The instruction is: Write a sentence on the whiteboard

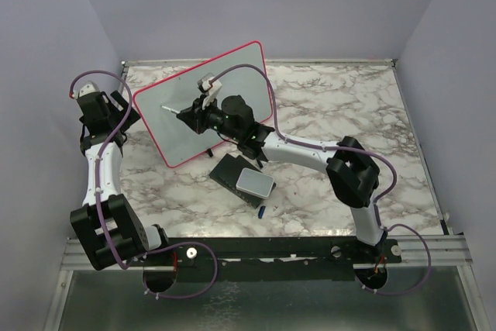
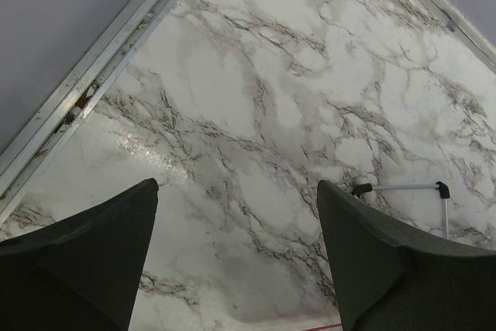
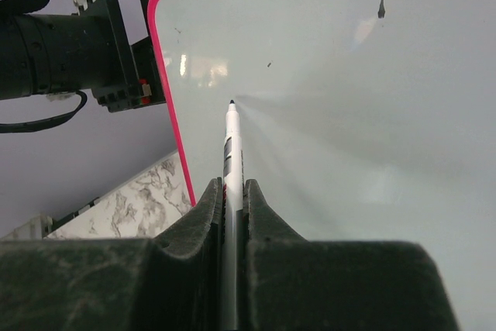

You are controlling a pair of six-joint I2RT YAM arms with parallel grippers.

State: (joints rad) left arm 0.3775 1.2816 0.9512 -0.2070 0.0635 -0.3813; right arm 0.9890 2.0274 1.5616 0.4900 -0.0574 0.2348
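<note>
This is a robotics lab test cell, not a home or shop. Plain lavender-grey walls (image 1: pixel 54 29) box in a marble-patterned tabletop (image 1: pixel 341 106) edged with an aluminium rail (image 1: pixel 325 60). The left arm (image 1: pixel 105 164) and right arm (image 1: pixel 302 151) stand bolted to a black mounting bar (image 1: pixel 263 252) at its near edge, purple cables (image 1: pixel 218 265) looping from their bases.

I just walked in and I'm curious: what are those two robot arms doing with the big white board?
The right gripper is shut on a marker and points its tip at the left part of the whiteboard. The board stands tilted on the marble table. I can't tell if the tip touches it. No words are on the board yet, only tiny specks. The left gripper is open and holds nothing, by the board's left edge. An eraser lies in front.
</note>
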